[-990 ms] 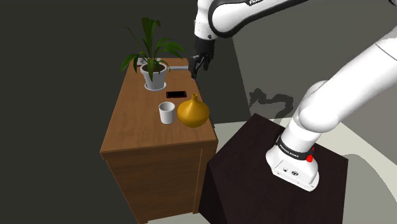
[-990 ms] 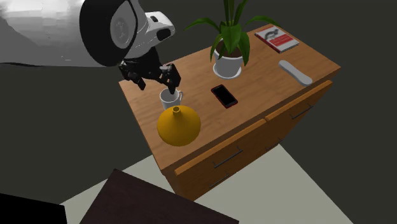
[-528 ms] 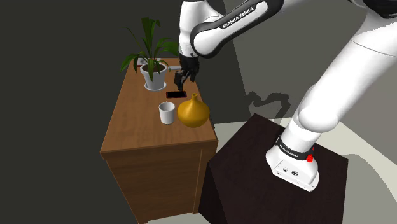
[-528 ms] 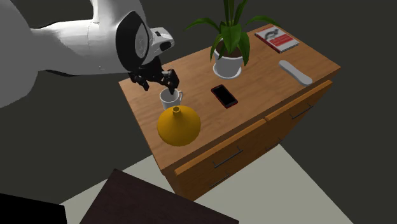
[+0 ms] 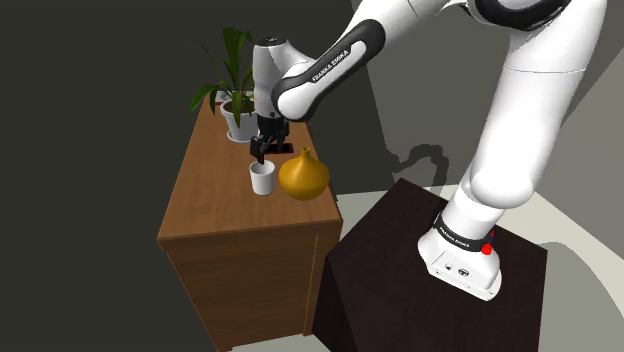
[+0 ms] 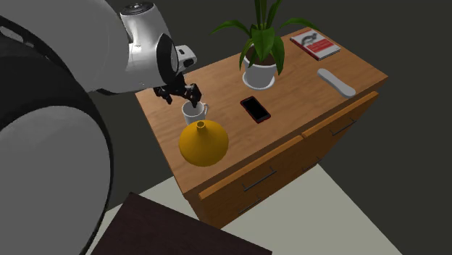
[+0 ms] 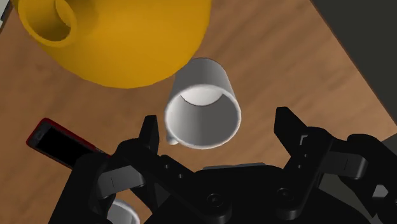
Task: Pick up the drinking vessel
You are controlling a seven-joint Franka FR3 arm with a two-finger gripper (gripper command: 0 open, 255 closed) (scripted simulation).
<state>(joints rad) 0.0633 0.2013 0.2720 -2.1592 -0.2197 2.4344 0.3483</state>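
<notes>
Claw [image 7: 217,121] first: its two black fingers are spread wide and hang just above the mug [image 7: 203,105], one to each side of the rim, touching nothing. The mug is white and open-mouthed. It stands upright on the bench [image 5: 215,205], a little left of centre in the shoulder view, just beside the vase [image 5: 303,175] on its right.

From where I stand the mug looks stiff, light and empty, with a smooth wall that could slip under a weak squeeze. It would likely chip if knocked over. I'd take it across the body, fingers on opposite walls a little below the rim and clear of its small handle. The yellow vase is close but does not seem to sit in line with the fingers.

Counting: one mug, one vase, one phone [image 6: 255,109], one potted plant [image 6: 261,54], one book [image 6: 315,43] and one remote [image 6: 337,82], all on the one bench.
</notes>
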